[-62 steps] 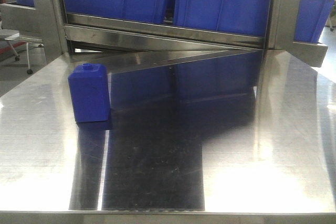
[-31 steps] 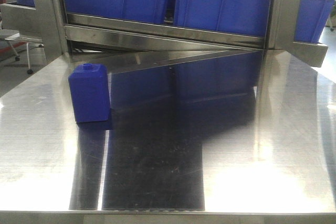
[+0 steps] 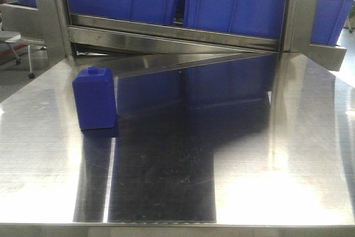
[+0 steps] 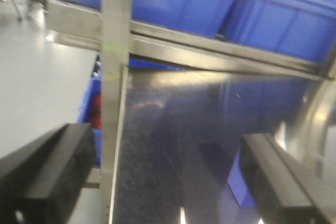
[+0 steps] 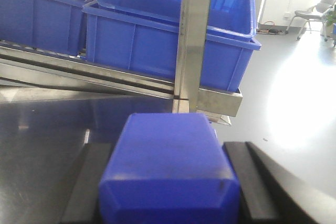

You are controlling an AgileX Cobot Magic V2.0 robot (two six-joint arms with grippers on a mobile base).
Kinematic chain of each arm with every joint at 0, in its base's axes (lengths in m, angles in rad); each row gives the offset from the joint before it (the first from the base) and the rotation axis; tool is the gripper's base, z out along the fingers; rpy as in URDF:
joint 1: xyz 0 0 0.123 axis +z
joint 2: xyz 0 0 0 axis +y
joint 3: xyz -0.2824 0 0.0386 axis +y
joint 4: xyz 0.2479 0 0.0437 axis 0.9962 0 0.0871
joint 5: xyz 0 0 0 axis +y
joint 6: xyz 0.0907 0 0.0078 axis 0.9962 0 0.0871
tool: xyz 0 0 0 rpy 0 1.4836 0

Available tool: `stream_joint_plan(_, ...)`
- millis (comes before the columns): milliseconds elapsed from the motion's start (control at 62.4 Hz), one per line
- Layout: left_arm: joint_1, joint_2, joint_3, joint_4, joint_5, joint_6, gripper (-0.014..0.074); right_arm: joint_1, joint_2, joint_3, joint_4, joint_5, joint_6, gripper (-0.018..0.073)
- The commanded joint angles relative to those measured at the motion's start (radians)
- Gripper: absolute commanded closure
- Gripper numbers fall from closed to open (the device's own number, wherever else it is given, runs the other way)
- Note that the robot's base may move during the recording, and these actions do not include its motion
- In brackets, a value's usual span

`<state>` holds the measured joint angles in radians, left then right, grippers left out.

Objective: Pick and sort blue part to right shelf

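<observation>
In the right wrist view my right gripper (image 5: 168, 187) is shut on the blue part (image 5: 170, 161), a solid-blue block held between the two black fingers (image 5: 86, 182); its cap is hidden. Beyond it stands the right shelf (image 5: 218, 100), a steel rack tier with a flat front rail and a large blue bin (image 5: 157, 40) on it. The shelf's rail also shows in the front view (image 3: 327, 54). My left gripper (image 4: 168, 182) is open and empty above the steel table. Neither gripper shows in the front view.
A similar blue block with a small cap (image 3: 94, 99) stands upright at the left of the shiny steel table (image 3: 249, 154); a sliver of it (image 4: 237, 182) shows beside my left gripper's right finger. Blue bins (image 3: 233, 1) fill the rack behind. A steel upright post (image 5: 191, 40) stands ahead.
</observation>
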<state>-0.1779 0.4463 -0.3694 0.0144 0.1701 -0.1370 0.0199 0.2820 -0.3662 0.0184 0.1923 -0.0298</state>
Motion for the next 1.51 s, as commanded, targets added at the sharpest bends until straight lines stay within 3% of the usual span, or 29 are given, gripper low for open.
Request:
stream_joint_plan(0, -0.014, 0.070, -0.058, 0.010, -0.078, -0.009, -0.0093, -0.003, 0.006, -0.030, 0.003, -0.092, -0.008, 0.0115)
stream_joint_plan(272, -0.023, 0.317, -0.222, 0.055, 0.031, -0.009, -0.0080, -0.003, 0.006, -0.030, 0.003, -0.092, -0.008, 0.0115)
stream_joint_plan(449, -0.110, 0.483, -0.396, 0.076, 0.193, -0.025, -0.0080, -0.003, 0.006, -0.030, 0.003, -0.092, -0.008, 0.0115)
stream_joint_plan(657, -0.213, 0.692, -0.595, 0.095, 0.394, -0.201, -0.0080, -0.003, 0.006, -0.030, 0.003, -0.092, -0.008, 0.0115)
stream_joint_plan(881, -0.295, 0.908, -0.808, 0.182, 0.589, -0.483, -0.0080, -0.003, 0.006, -0.030, 0.003, -0.092, -0.008, 0.0115)
stream_joint_plan(994, -0.333, 1.010, -0.919, 0.186, 0.695, -0.550, -0.0080, -0.003, 0.006, -0.030, 0.003, -0.092, -0.008, 0.0115)
stream_joint_plan(1298, -0.384, 1.230, -1.169, 0.188, 0.954, -0.554, -0.0080, -0.003, 0.006, -0.030, 0.003, -0.092, -0.008, 0.0115)
stream_joint_plan(1491, -0.394, 1.303, -1.253, 0.178, 0.991, -0.555, -0.0080, -0.003, 0.006, -0.030, 0.003, -0.092, -0.008, 0.0115)
